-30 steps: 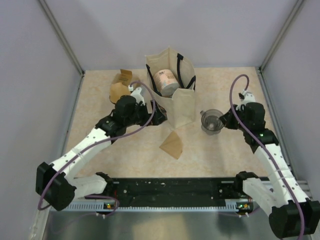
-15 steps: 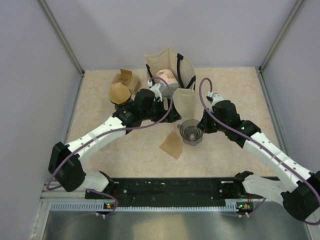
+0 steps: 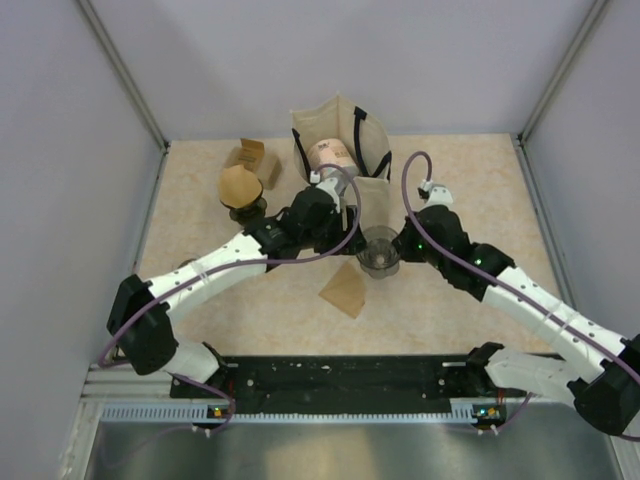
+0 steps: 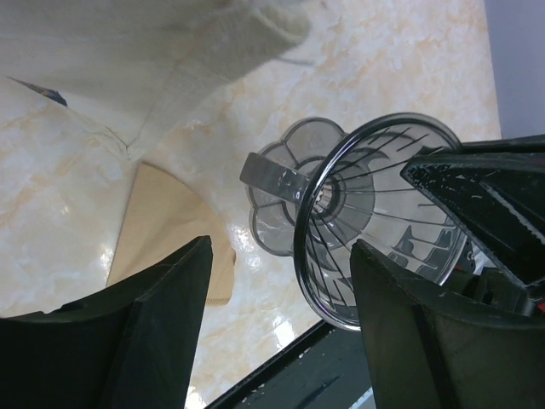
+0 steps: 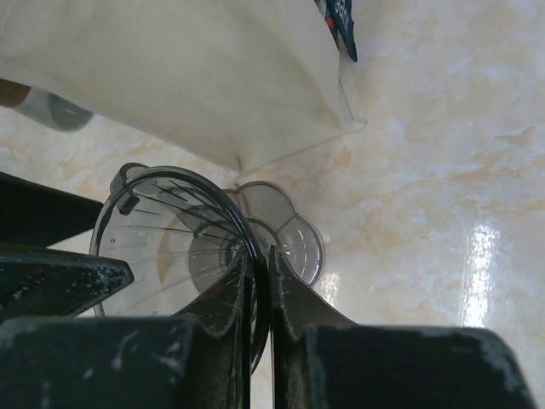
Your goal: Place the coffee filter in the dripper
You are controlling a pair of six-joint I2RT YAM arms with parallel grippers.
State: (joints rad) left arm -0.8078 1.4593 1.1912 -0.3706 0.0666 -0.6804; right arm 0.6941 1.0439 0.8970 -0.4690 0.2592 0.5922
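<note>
Right wrist view: the right hand [image 5: 260,256] is clamped on the rim of the dripper [image 5: 166,243]. The left hand [image 4: 281,251] is spread apart just beside it, and the coffee filter [image 3: 345,291] lies flat on the tabletop [image 3: 480,175].

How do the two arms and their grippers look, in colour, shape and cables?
The left arm and right arm are alike: white rounded links, black joints and a loose purple cable along each. The left gripper and right gripper have black, flat, tapering fingers; those of the right gripper show whitish scuffs.
</note>
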